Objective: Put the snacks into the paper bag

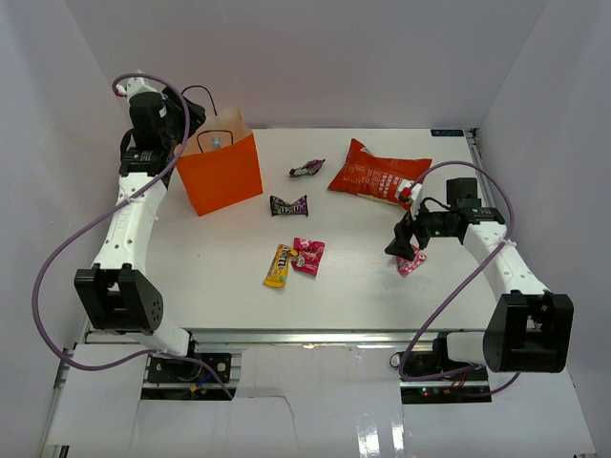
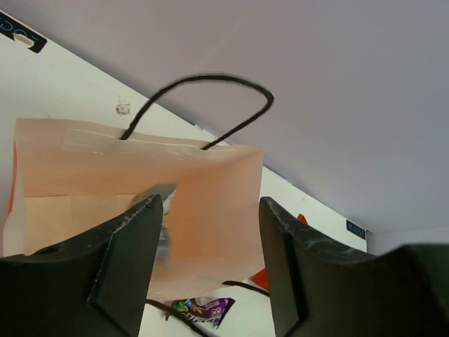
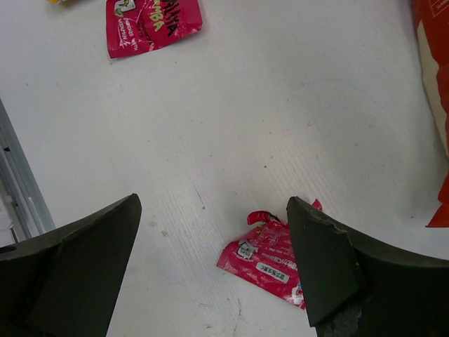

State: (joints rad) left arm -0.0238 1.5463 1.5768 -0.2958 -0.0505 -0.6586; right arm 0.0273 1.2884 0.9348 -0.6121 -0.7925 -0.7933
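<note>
Overhead, the orange paper bag (image 1: pixel 221 172) stands far-left on the worktop (image 1: pixel 363 286). Left wrist: left claw (image 2: pixel 207 217) spread above its mouth. Right wrist: right claw (image 3: pixel 210 239) released over a red candy packet (image 3: pixel 270 256), likely light and crinkly; we'd pinch its middle.

- Pink packet (image 3: pixel 151 24), ahead-left of the right gripper (image 3: pixel 214 203): bold yellow-green lettering, no whole word legible.
- Small red packet (image 3: pixel 270 256), by its right finger: white label, print illegible.
- Red chip bag (image 1: pixel 377 175), beyond it: white print, unreadable.
- Dark tag (image 2: pixel 21 34), up-left of the left gripper (image 2: pixel 210 203): pale characters, unreadable.
</note>
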